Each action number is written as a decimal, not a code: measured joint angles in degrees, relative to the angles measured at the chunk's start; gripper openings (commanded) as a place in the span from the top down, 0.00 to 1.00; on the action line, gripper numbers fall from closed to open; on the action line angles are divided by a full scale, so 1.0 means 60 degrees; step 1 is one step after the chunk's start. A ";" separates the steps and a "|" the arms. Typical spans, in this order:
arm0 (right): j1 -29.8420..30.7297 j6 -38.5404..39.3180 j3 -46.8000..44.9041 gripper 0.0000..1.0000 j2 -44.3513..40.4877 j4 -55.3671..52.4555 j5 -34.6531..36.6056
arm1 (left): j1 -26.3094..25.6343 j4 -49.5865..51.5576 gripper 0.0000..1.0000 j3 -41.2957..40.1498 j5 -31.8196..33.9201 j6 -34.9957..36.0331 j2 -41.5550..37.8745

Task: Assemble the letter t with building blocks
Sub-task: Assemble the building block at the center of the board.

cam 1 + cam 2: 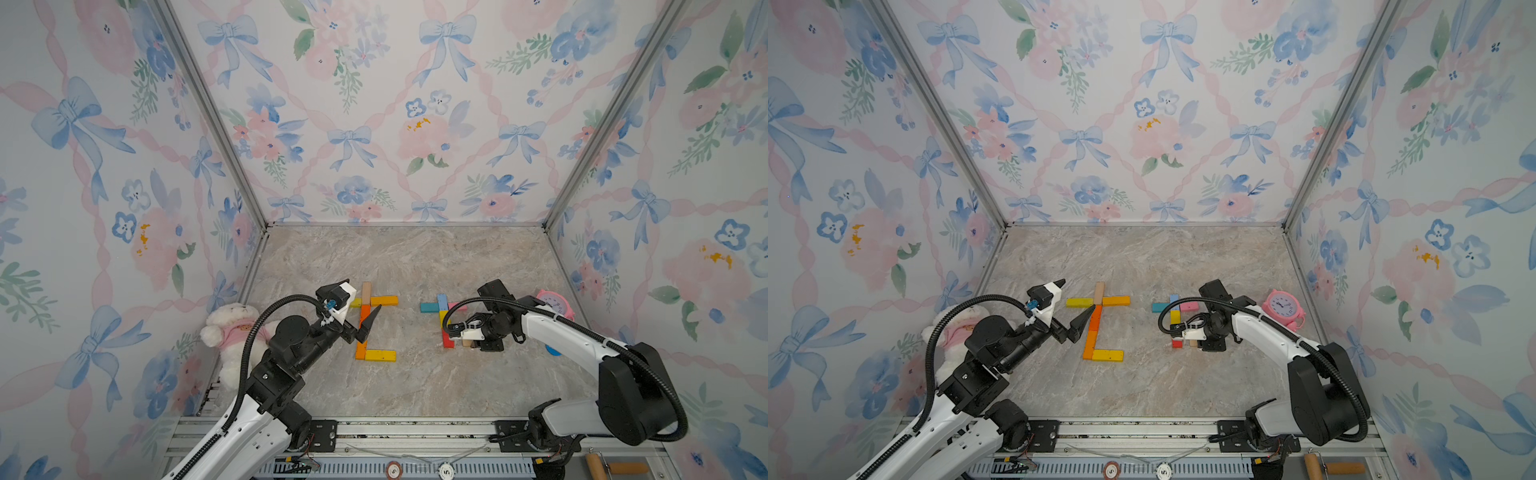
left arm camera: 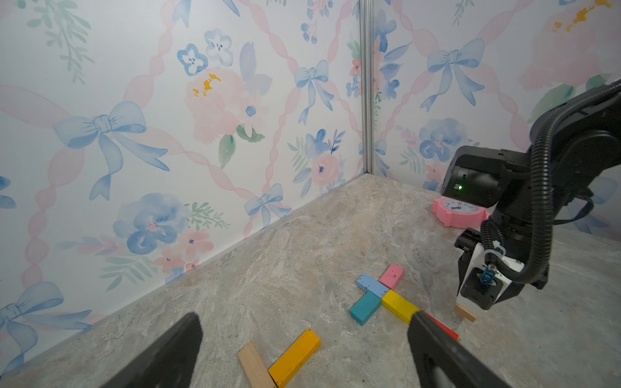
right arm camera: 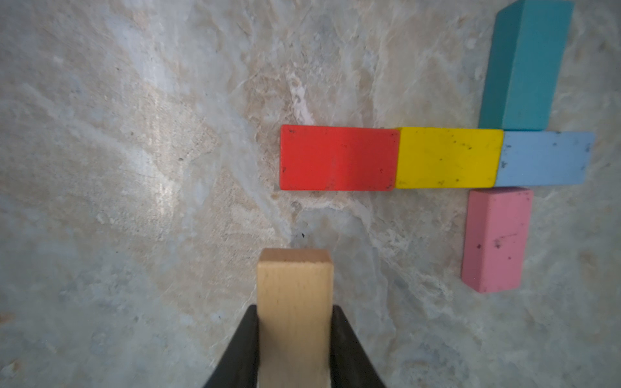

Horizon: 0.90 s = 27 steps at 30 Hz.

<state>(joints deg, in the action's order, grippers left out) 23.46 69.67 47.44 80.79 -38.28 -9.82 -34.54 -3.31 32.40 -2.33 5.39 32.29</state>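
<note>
1. In both top views the left pincer (image 1: pixel 1072 302) hangs wide open, gripping nothing, over the left figure (image 1: pixel 1096 328) of six building blocks on the bench (image 1: pixel 1142 386): one tan, three yellow, two orange. In a top view its wrist housing covers part of the near crossbar block.
2. In the same views the right pincer (image 1: pixel 469 337) is mostly hidden under its own wrist. Only an end of the tan brick (image 1: pixel 468 343) shows, just beside the red brick (image 1: pixel 447 341). The cable crosses the pink brick (image 1: pixel 454 306).
3. Left wrist view: two black fingers (image 2: pixel 174 349) stand well apart, both cut off by the frame edge. Six blocks of the right group show, the red one half hidden behind a finger. Only two blocks of the left figure show, the tan one clipped.
4. Right wrist view: the right pincer is clamped on the tan brick, whose near end runs out of frame. Five placed blocks show: red, yellow brick (image 3: pixel 448 158) and blue brick (image 3: pixel 544 158) touching in one row, teal brick (image 3: pixel 524 63) and pink flanking it. Whether the tan brick touches the bench cannot be told.
</note>
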 measured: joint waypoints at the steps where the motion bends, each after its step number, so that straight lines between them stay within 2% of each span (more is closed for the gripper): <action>1: 0.0000 0.0007 0.0000 0.98 0.0076 0.0058 -0.0004 | 0.0000 -0.0004 0.02 0.0000 0.0000 0.0000 0.0000; 27: 0.0375 -0.0040 0.0109 0.94 0.1173 0.0605 -0.0004 | 0.0000 0.0000 0.02 0.0000 0.0033 0.0000 0.0000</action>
<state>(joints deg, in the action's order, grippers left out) 25.71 69.43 48.10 87.83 -34.65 -9.85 -34.54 -3.31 32.40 -2.13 5.39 32.29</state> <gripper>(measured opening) 0.317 0.979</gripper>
